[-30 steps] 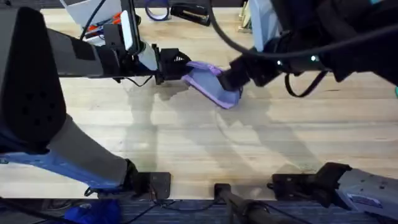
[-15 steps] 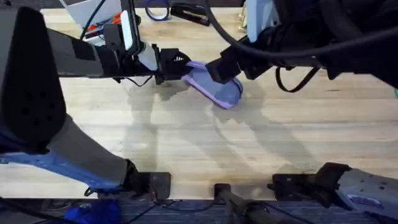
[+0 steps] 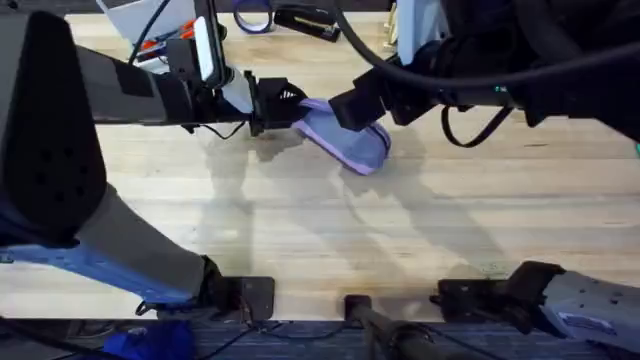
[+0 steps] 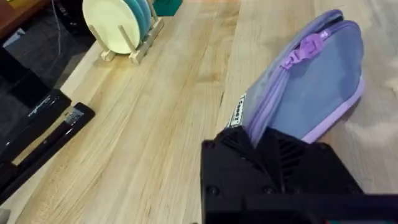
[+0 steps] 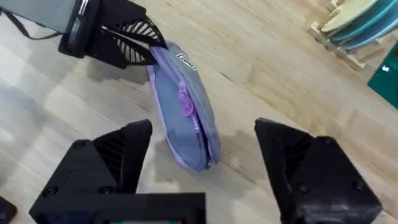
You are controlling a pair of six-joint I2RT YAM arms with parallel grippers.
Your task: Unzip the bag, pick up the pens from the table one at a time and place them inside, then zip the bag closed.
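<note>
Your pouch (image 3: 345,138) lies on the counter (image 3: 300,230) in the upper middle of the overhead frame, tilted down to the right, zipper pull (image 4: 309,46) near its middle. Your left end effector (image 3: 283,108) is clenched on the pouch's upper-left end, by the small white label (image 4: 238,111). Your right end effector (image 5: 202,163) hangs over the pouch with its fingers spread wide apart, one on each side of the fabric and touching neither; in the overhead frame its dark body covers the pouch's upper right part.

Around it: a rack of plates (image 4: 124,25) stands at the counter's far edge, well apart from the pouch, with a green box (image 4: 166,6) just beside it. A black stapler-like tool (image 3: 305,20) and a blue ring (image 3: 252,15) sit at the top of the overhead frame, behind the left arm. The left arm crosses the upper left of that frame; the right arm and its cables cross the upper right.

The whole lower half of the counter, from the pouch down to the arm bases, is bare wood and open.
</note>
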